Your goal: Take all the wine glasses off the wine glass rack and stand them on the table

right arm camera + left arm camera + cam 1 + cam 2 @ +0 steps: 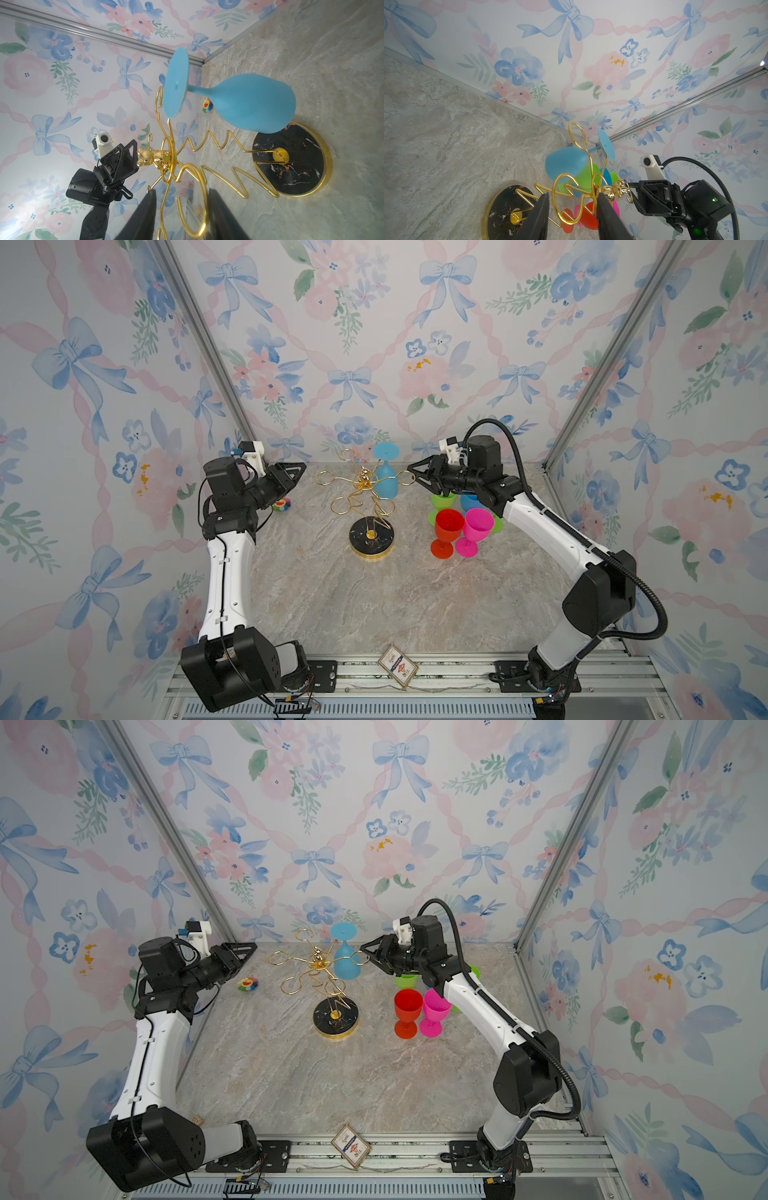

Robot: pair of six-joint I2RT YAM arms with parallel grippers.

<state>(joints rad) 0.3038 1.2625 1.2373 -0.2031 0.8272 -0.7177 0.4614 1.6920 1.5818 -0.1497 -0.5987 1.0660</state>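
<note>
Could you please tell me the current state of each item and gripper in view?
wine glass rack: standing upright
blue wine glass: hanging inverted on the rack
red glass: standing upright
pink glass: standing upright
left gripper: open, empty
right gripper: open, astride a rack loop

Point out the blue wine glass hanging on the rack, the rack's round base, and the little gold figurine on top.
Blue wine glass (385, 485): in a top view, on its upside-down bowl.
Rack base (382, 541): in a top view, on the black top face.
Gold figurine (145, 156): in the right wrist view, on its head.
</note>
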